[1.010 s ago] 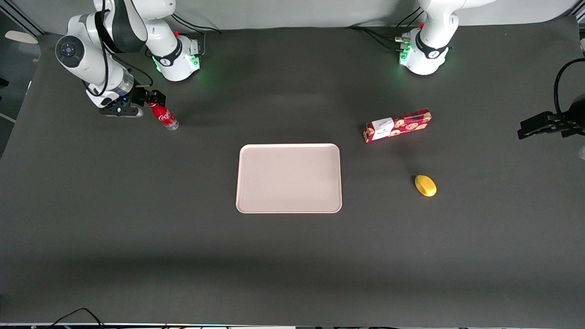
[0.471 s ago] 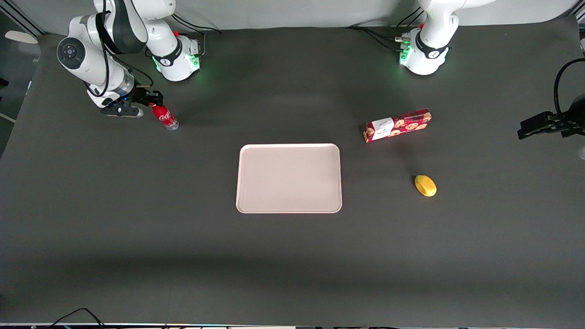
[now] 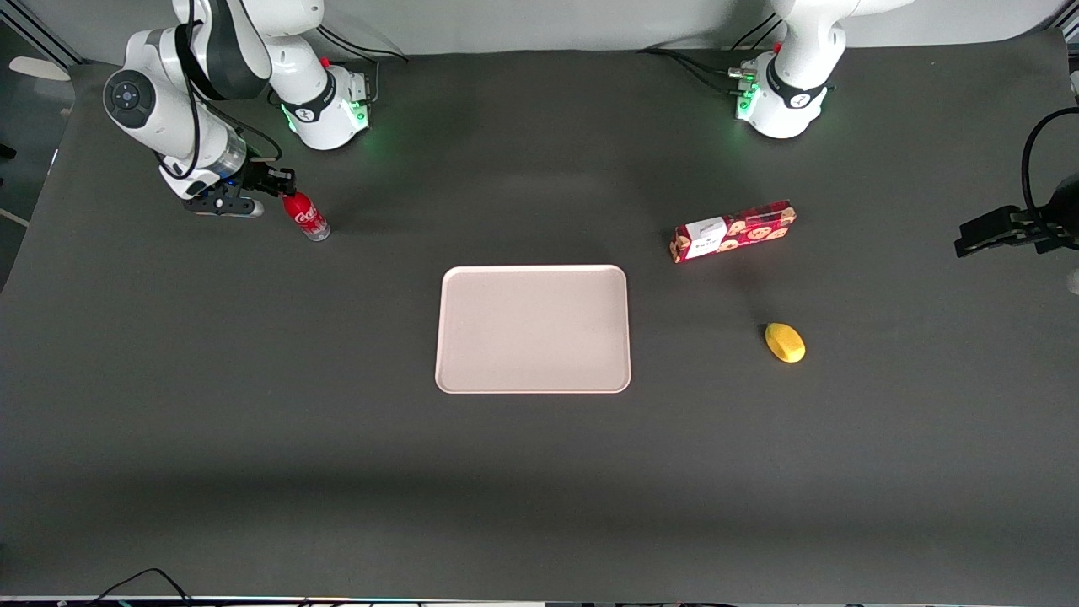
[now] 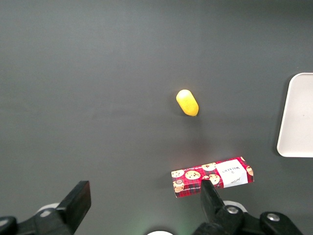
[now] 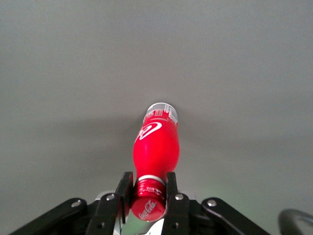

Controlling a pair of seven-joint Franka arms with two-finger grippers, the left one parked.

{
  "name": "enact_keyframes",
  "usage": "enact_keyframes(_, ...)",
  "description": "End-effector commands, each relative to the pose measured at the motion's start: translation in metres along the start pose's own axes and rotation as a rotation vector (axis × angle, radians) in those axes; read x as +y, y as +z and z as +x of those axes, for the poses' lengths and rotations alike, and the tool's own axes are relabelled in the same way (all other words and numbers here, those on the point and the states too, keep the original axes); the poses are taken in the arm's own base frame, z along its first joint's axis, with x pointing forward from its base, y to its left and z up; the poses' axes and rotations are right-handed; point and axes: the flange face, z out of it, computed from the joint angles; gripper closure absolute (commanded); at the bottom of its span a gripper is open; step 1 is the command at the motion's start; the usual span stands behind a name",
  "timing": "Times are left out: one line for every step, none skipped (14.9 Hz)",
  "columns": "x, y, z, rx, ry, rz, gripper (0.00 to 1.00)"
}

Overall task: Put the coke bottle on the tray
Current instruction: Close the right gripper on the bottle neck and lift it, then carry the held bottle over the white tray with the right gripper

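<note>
Red cap pinched tight between my two fingers: my gripper (image 5: pixel 148 193) is clamped on the neck of the coke bottle (image 3: pixel 305 216), which stands on the black table (image 3: pixel 253 354) at my end, its clear base seemingly touching the cloth. I'd call this the grasp made, with the lift not yet done. Next I need a clean rise, then a carry toward the table's middle to the pale tray (image 3: pixel 533 329), well apart and nearer the front camera, keeping the bottle upright.
</note>
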Motion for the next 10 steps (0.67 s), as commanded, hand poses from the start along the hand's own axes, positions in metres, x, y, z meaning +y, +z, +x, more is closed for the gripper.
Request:
enact_keyframes(-0.009,-0.058,0.020,-0.020,0.002,0.004,1.00)
enact_keyframes(-0.012,-0.077,0.026,-0.015,-0.003,0.003,1.00)
enact_keyframes(-0.014,-0.099,0.033,-0.015,-0.004,0.003,1.00)
enact_keyframes(-0.016,-0.124,0.040,-0.019,-0.007,0.002,1.00)
enact_keyframes(-0.018,-0.149,0.045,-0.021,-0.010,0.003,1.00)
enact_keyframes(-0.023,-0.182,0.051,-0.005,-0.015,0.003,1.00)
enact_keyframes(-0.029,-0.209,0.058,-0.006,-0.023,0.008,1.00)
enact_keyframes(-0.035,-0.235,0.066,-0.013,-0.030,0.006,1.00)
enact_keyframes(-0.048,-0.260,0.070,-0.029,-0.047,-0.003,1.00)
enact_keyframes(-0.060,-0.282,0.075,-0.045,-0.040,-0.007,1.00)
